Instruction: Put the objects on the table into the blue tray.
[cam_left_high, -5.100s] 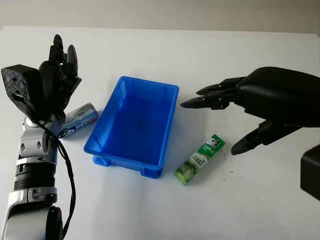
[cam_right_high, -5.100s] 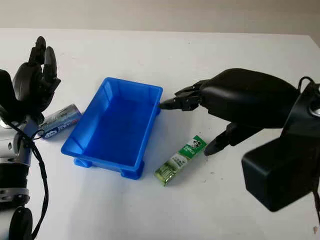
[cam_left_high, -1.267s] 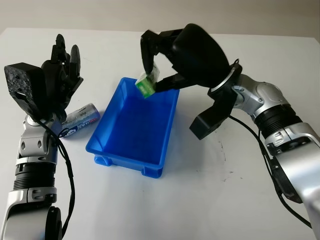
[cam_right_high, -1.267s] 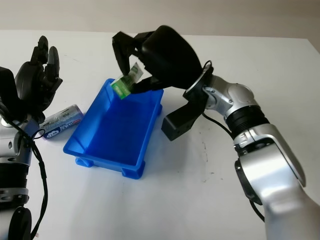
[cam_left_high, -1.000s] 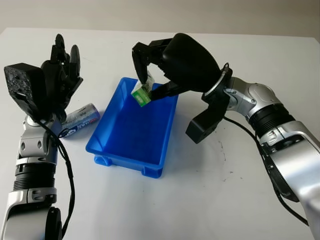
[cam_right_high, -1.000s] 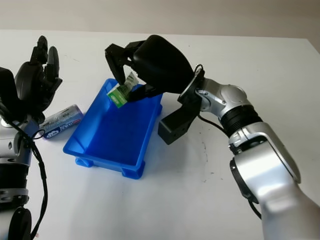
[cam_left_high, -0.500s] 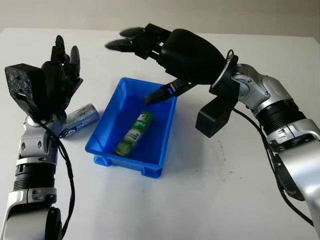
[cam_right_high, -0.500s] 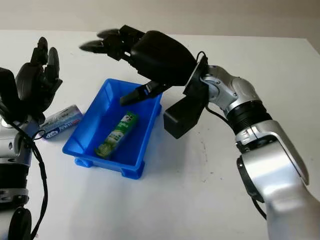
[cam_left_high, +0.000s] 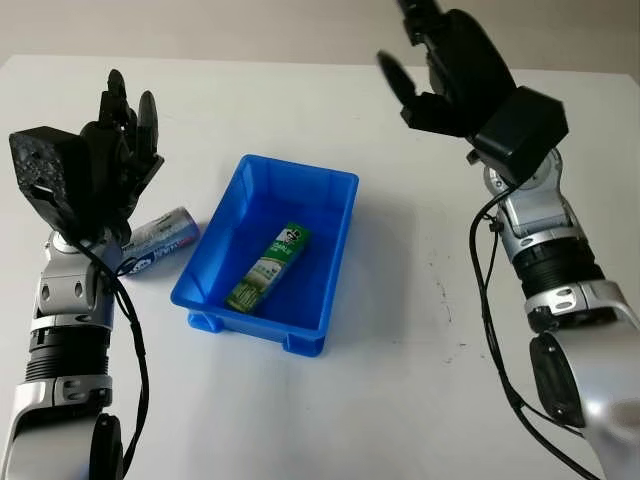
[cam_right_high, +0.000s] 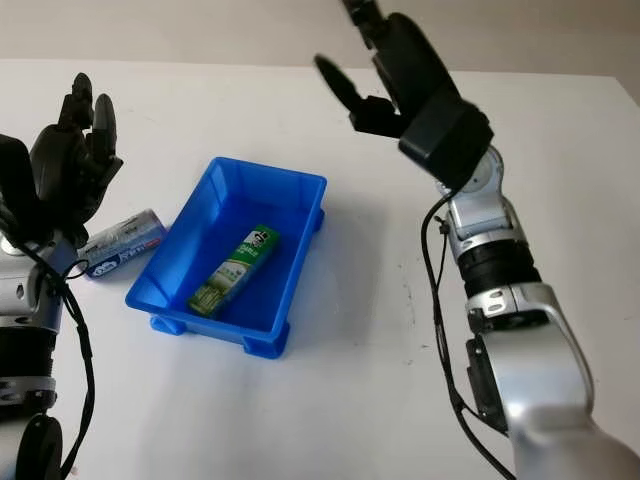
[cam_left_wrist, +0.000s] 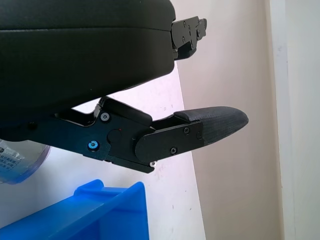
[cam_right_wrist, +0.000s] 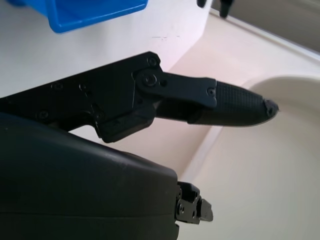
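Lying in blue tray (cam_left_high: 335, 255), green packet (cam_left_high: 268, 266), well apart from right robot hand (cam_left_high: 445, 62).

White table (cam_left_high: 330, 400) (a few dark specks), perhaps a beige wall (cam_left_high: 300, 25) behind

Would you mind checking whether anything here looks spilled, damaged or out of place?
Nothing looks spilled or damaged. The green packet lies inside the blue tray; only the silver can lies on the table outside it, by the open left hand. The right hand is raised, open.
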